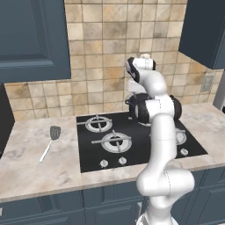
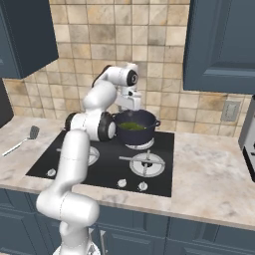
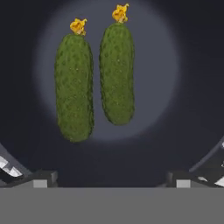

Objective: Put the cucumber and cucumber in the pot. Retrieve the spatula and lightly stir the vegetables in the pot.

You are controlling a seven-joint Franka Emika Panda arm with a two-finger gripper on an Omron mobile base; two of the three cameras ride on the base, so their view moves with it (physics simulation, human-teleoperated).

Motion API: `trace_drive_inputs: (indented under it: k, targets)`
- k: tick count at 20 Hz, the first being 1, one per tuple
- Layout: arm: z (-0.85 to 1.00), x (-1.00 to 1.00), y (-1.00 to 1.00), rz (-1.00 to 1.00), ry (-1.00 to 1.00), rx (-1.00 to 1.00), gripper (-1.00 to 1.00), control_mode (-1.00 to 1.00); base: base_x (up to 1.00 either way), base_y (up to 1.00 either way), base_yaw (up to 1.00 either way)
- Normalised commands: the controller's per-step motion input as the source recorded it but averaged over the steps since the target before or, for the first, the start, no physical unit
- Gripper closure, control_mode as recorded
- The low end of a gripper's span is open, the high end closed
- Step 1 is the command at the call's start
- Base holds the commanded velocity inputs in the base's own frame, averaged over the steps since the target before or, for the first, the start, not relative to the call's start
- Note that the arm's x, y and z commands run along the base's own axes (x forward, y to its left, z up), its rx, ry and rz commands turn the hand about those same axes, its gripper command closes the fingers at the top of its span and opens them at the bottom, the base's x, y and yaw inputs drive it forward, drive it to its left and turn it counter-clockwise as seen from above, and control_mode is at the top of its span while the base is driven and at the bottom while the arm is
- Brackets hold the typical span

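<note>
Over the back burner: white arm's two-finger gripper (image 3: 112, 177) hangs above the deep navy pot (image 2: 135, 130), fingers spread, empty | two stubby dark-green cucumbers (image 3: 94, 81) lie side by side inside | grey slotted spatula (image 1: 49, 143) waits on the left counter, next.

Even, soft rendered light (no glare); hand view dim, slightly blurred.

Both cucumbers (image 3: 74, 87) (image 3: 117, 72) lie side by side, apart, in the pot (image 2: 135, 126), which sits on the far right burner of the stove (image 2: 104, 167). The spatula (image 1: 50, 142) lies on the surface (image 1: 26, 158) left of the stove. The pincer (image 2: 130, 104) hangs above the pot.
</note>
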Motion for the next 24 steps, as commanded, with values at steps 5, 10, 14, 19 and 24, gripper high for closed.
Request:
trace_drive_inputs:
  k: [5,10,14,19,24]
  targets:
    - [0.09,-0.89,0.6,0.03,-0.39,-0.05,-1.0,-1.0,0.0,0.0,0.0]
    - [0.0,-0.94,0.59,0.1,-0.48,-0.09,-1.0,-1.0,0.0,0.0,0.0]
    - [0.0,-0.95,0.54,0.11,-0.51,-0.07,-1.0,-1.0,0.0,0.0,0.0]
    - [0.08,-0.76,0.44,0.1,-0.37,-0.02,-1.0,-1.0,0.0,0.0,0.0]
    - [0.41,-0.4,0.53,0.07,0.15,0.0,-1.0,-1.0,0.0,0.0,0.0]
